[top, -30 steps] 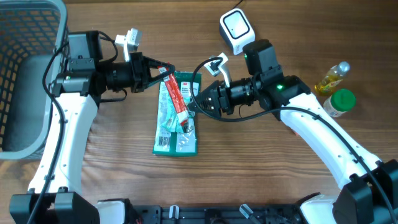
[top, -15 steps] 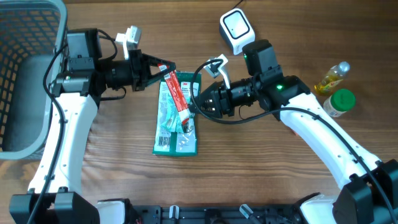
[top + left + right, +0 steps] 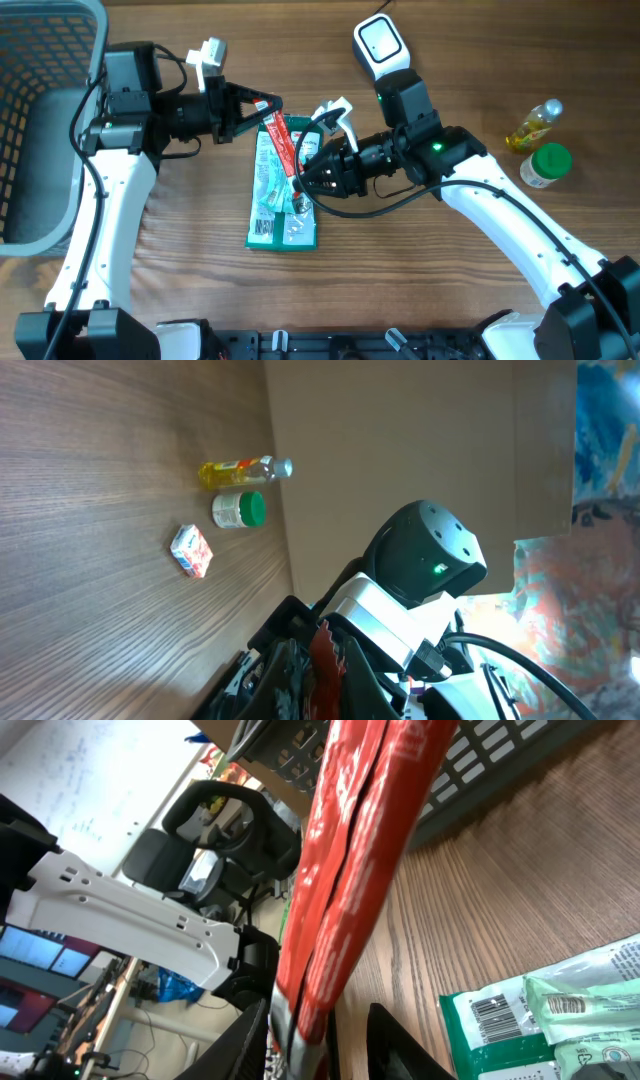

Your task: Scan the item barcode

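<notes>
A grey basket (image 3: 40, 60) fills the upper left of the overhead frame and runs off its left and top edges. Right of it, the left jaws are pressed together on the top end of a red packet (image 3: 285, 155). The packet slants down and to the right, just above the frame's centre. Its lower end sits between the right jaws, which stand spread on either side. The right wrist view shows a gap between the packet and one finger (image 3: 400, 1040). Under the packet a green pack (image 3: 270, 225) lies flat on the bench (image 3: 180, 270), a barcode facing up. A white scanner (image 3: 378, 42) stands at the top, right of centre, well apart from the packet. At the far right a yellow bottle (image 3: 533, 125) and a green-lidded jar (image 3: 545, 165) sit just beside each other. The left wrist view adds a small red-and-white box (image 3: 192, 550) near them. Bare wood lies open between the arms in the lower middle. There are two arms and one of each item.
</notes>
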You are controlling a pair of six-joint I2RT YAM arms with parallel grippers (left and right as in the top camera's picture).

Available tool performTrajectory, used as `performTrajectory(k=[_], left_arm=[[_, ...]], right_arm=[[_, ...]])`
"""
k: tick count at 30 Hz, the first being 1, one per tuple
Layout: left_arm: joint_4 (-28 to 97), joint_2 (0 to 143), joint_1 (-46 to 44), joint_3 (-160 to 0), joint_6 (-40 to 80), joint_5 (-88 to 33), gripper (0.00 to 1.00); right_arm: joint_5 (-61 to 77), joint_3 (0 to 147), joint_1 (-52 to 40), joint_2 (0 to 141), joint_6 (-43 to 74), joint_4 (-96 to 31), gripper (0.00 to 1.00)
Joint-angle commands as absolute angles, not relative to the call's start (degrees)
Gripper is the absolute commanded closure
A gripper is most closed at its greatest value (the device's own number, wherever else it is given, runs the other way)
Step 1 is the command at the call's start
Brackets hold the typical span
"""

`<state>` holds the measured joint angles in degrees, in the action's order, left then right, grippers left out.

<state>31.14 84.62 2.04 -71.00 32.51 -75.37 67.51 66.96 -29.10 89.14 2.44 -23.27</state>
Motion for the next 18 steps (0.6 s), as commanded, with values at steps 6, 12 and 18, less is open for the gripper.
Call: performTrajectory(k=[6, 12, 18], left_arm=[[30.85, 83.40, 5.06, -72.01, 33.50, -79.50, 0.96], [30.83, 83.40, 5.04, -72.01, 33.50, -79.50, 0.96], [30.83, 83.40, 5.04, -72.01, 33.50, -80.38, 0.96]], right_arm=[[69.12, 67.00, -29.19, 89.82, 1.30, -21.37, 0.73], [70.22, 66.98, -29.19, 89.82, 1.72, -20.16, 0.69], [70.22, 67.00, -29.19, 89.82, 1.72, -19.53, 0.69]])
